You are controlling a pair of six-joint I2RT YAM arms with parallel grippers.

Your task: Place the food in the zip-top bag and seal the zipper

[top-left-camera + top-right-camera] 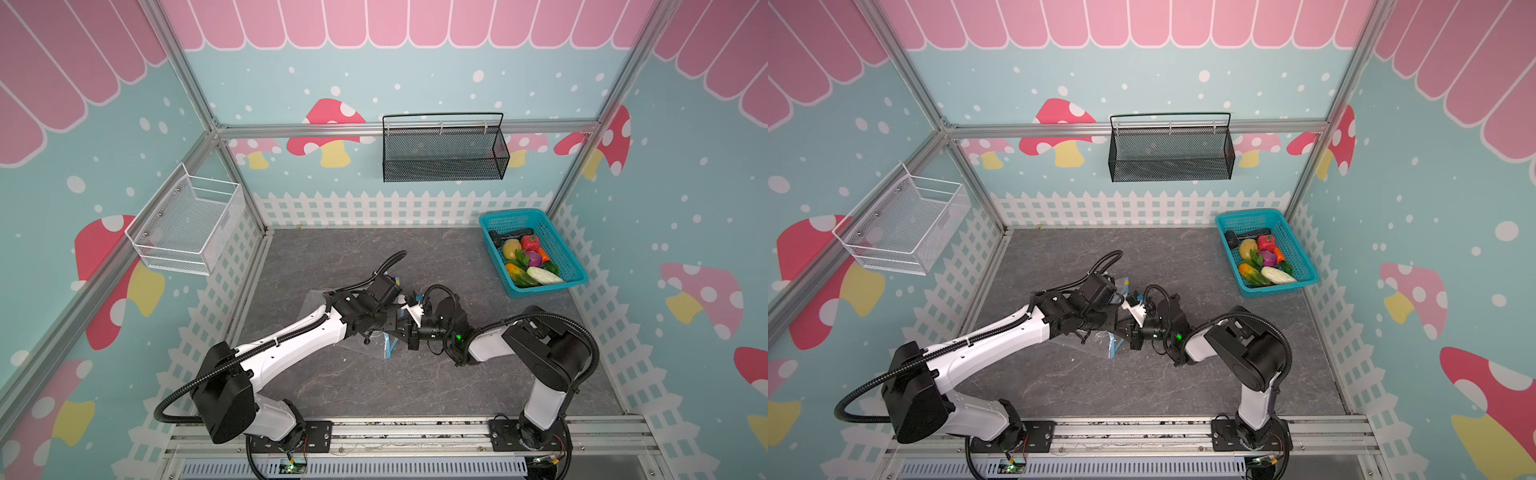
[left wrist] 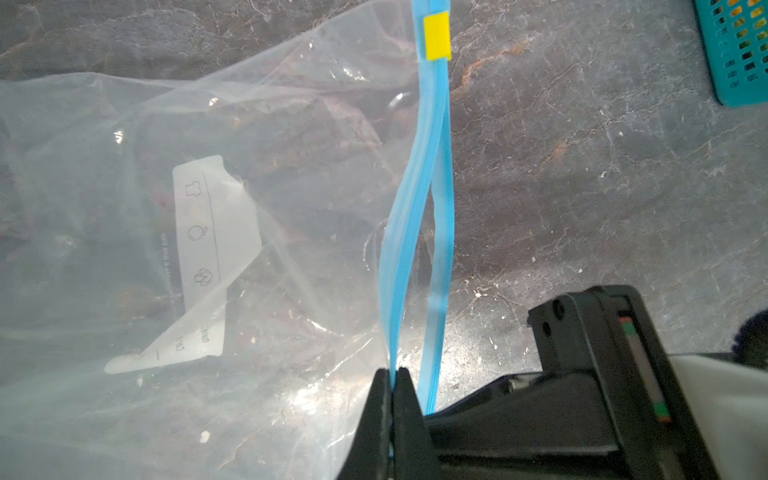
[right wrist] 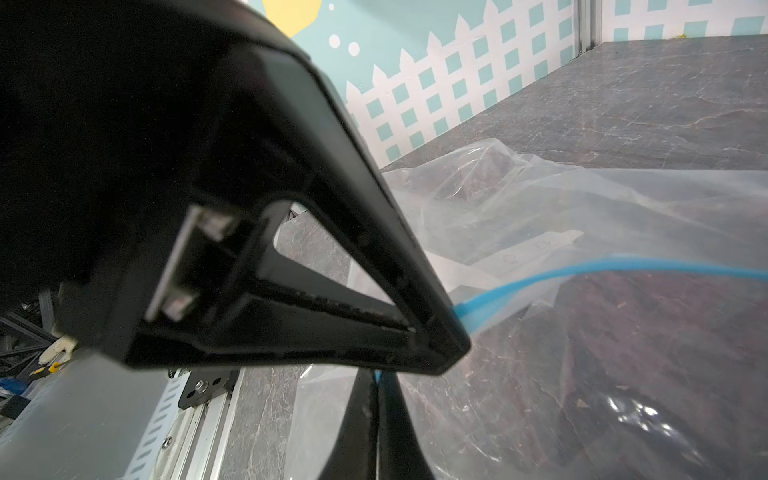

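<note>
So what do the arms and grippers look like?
Both left arm and right arm: white shells, black joints, black corrugated cable conduit looped outside. Green light near the right wrist. Both left gripper and right gripper: black, tapering to narrow tips.

White shell on the left arm (image 1: 291, 337), chunky black joint housing (image 1: 226, 392) lower left, ribbed black cable (image 1: 170, 405) looping; green light (image 1: 459, 337) on the right arm (image 1: 544, 399); left gripper (image 2: 390, 376) black, wedge-shaped.

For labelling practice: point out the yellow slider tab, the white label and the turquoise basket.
yellow slider tab (image 2: 437, 36), left wrist view, its middle.
white label (image 2: 216, 249), left wrist view, its middle.
turquoise basket (image 1: 548, 289), a top view, near wall.
</note>
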